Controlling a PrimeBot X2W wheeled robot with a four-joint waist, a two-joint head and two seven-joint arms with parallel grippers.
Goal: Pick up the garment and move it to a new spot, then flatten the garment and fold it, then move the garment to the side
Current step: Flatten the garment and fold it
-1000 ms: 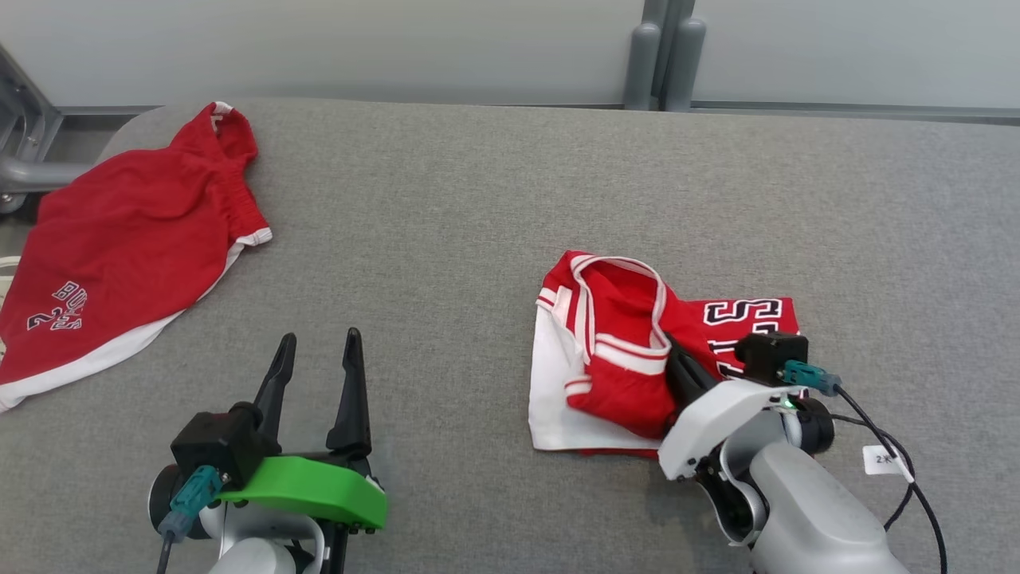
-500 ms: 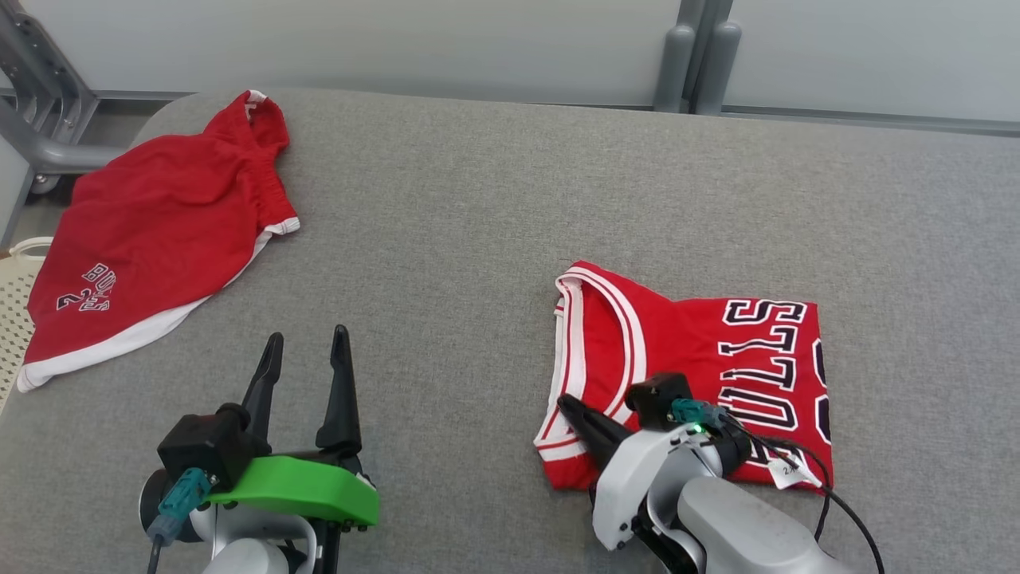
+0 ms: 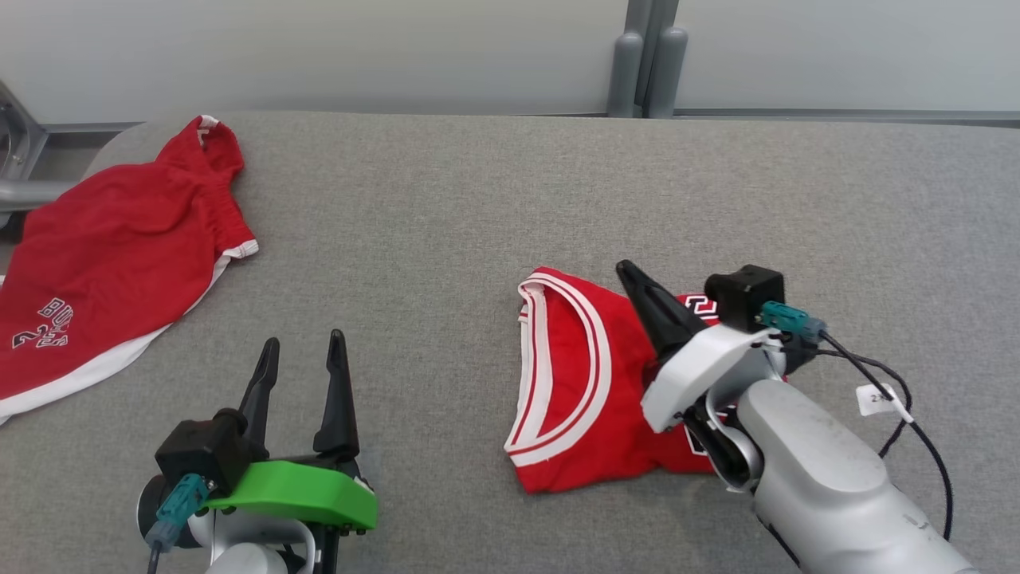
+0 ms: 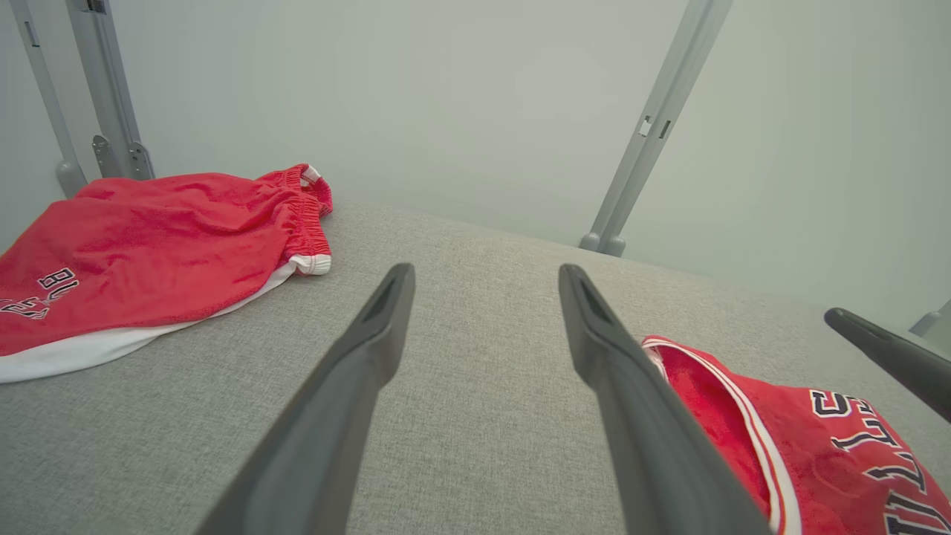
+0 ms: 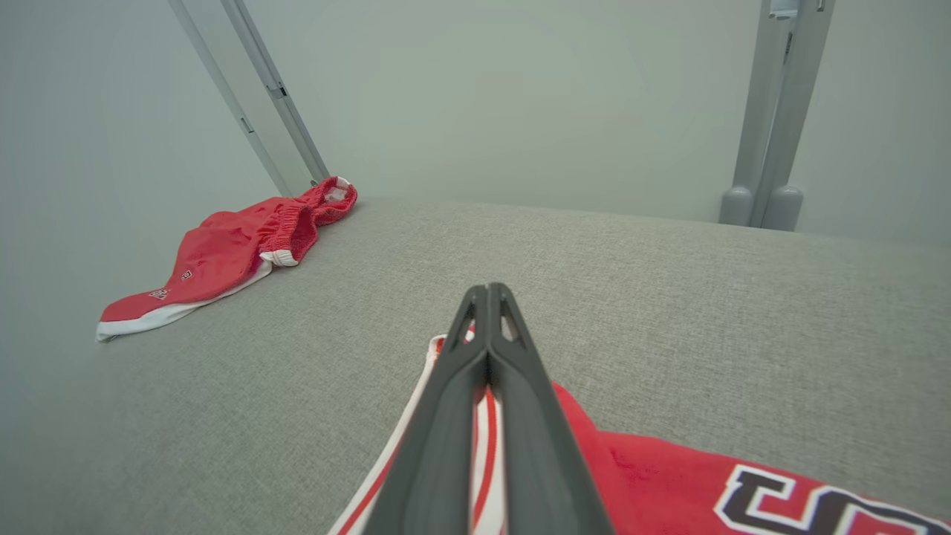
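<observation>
The garment, a red jersey [image 3: 574,406] with white-striped trim and black lettering, lies folded on the grey table [image 3: 446,223], right of centre. My right gripper [image 3: 625,269] is shut and slants over the jersey's middle with nothing between its fingers; the right wrist view shows the closed tips [image 5: 488,290] above the jersey's [image 5: 669,475] trimmed edge. At the lower left my left gripper [image 3: 304,339] stands open and empty over bare table, well left of the jersey. Its spread fingers [image 4: 484,271] frame only bare table.
Red shorts [image 3: 103,263] with a white hem lie spread at the table's far left corner, hanging over the edge. Grey posts [image 3: 641,68] stand against the wall behind the table. A metal frame [image 3: 20,171] sits off the left edge. A cable with a tag [image 3: 876,395] hangs from my right wrist.
The jersey went from bunched with its white inside showing to a flat fold. My shut right gripper lifted off it and now points forward over it. The camera shifted; the left gripper stayed.
</observation>
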